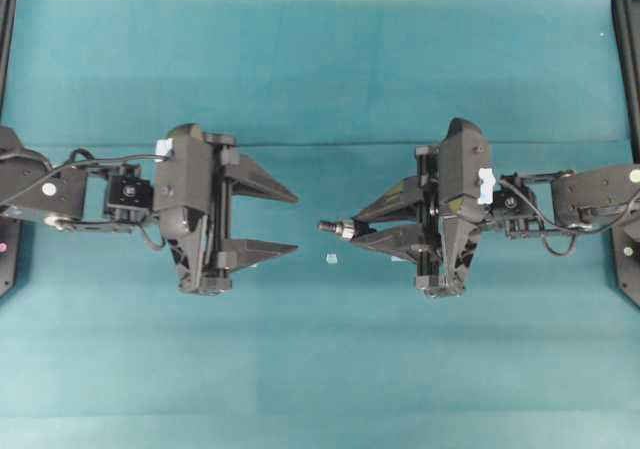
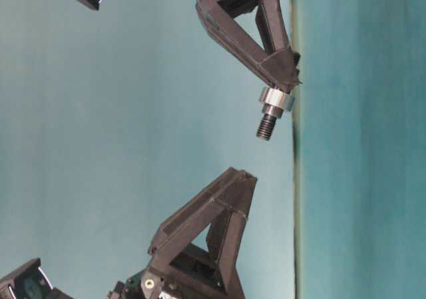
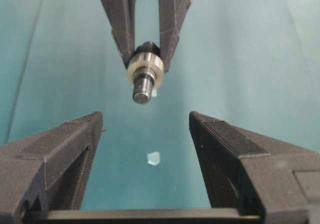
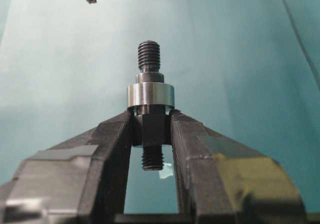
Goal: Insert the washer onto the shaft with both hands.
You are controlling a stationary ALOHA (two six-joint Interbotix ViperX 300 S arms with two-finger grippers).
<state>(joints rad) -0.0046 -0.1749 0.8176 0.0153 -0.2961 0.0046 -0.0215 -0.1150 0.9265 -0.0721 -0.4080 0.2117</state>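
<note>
Our right gripper (image 4: 150, 126) is clenched on the short dark-grey stepped metal shaft (image 4: 149, 74), whose threaded tip juts past the fingertips. The shiny silvery washer ring (image 4: 150, 95) sits on it, just beyond the fingers. Our left gripper (image 1: 297, 224) faces it, spread wide and empty, above the teal table (image 1: 320, 69).
</note>
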